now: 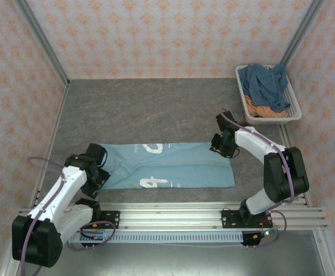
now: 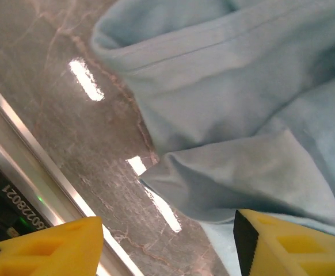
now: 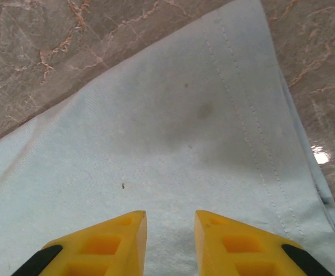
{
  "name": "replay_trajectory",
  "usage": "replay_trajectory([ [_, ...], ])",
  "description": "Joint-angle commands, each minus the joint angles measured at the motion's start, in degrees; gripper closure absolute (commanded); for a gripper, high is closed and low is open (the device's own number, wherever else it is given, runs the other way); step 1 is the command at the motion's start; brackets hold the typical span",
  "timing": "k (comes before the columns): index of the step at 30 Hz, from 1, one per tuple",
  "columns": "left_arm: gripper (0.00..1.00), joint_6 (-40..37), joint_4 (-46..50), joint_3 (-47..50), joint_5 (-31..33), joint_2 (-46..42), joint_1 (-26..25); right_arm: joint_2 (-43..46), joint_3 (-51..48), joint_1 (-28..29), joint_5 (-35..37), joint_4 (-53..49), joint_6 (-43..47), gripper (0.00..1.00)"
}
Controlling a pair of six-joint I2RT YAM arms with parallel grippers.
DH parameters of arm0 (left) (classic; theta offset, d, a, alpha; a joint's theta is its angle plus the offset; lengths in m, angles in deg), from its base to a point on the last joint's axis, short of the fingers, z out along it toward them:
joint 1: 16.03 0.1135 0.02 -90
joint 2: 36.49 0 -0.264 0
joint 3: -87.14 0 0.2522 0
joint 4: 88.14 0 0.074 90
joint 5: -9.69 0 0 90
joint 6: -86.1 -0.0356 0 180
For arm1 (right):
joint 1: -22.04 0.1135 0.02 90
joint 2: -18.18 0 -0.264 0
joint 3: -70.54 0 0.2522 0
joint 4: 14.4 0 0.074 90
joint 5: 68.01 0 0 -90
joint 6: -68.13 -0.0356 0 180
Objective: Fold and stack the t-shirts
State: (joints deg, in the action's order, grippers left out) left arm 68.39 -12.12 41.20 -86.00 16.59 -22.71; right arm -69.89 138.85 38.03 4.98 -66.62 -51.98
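Left gripper (image 2: 167, 230) is gaping wide, the shirt (image 2: 242, 98) bunching just ahead, cropped. Right gripper (image 3: 170, 224) is hovering slightly parted above its corner; contact unclear.

- The top camera hangs above and behind the arm bases, looking down over the whole table (image 1: 156, 109).
- The left wrist camera sits close over the light blue t-shirt (image 2: 242, 103), at its bunched end.
- The right wrist camera peers down, very near, at its stitched hem corner.
- All three views share that shirt.
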Motion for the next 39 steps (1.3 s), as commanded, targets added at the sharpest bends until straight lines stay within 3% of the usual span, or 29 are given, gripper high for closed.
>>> replay_trajectory([
  [1, 0.35, 11.97, -1.97, 1.82, -0.03, -1.57, 0.53, -0.61, 0.82, 0.29, -0.30, 0.48, 0.80, 0.72],
  [7, 0.38, 18.43, -4.96, 5.40, -1.92, -1.50, 0.66, -0.50, 0.39, 0.31, -0.21, 0.14, 1.61, 0.72],
  [12, 0.61, 20.48, -8.46, 6.71, 1.26, -1.90, 1.51, -0.81, 0.48, 0.35, -0.38, 0.32, 1.33, 0.72],
  [14, 0.76, 19.24, -7.67, 5.49, 2.77, -0.95, 2.11, -0.87, 0.65, 0.34, -0.39, 0.41, 1.27, 0.72],
  [19, 1.00, 15.06, -4.73, 2.47, 5.35, 1.06, 2.89, -1.15, 0.91, 0.35, -0.27, 0.41, 0.96, 0.72],
  [27, 1.00, 8.23, -1.79, -3.91, 8.61, 2.01, 3.41, -1.05, 0.83, 0.36, -0.12, 0.75, 0.55, 0.73],
  [39, 1.00, -3.88, -3.01, -11.04, 13.78, 14.84, 4.40, -1.38, 0.17, 0.37, -0.30, 1.17, 0.07, 0.73],
])
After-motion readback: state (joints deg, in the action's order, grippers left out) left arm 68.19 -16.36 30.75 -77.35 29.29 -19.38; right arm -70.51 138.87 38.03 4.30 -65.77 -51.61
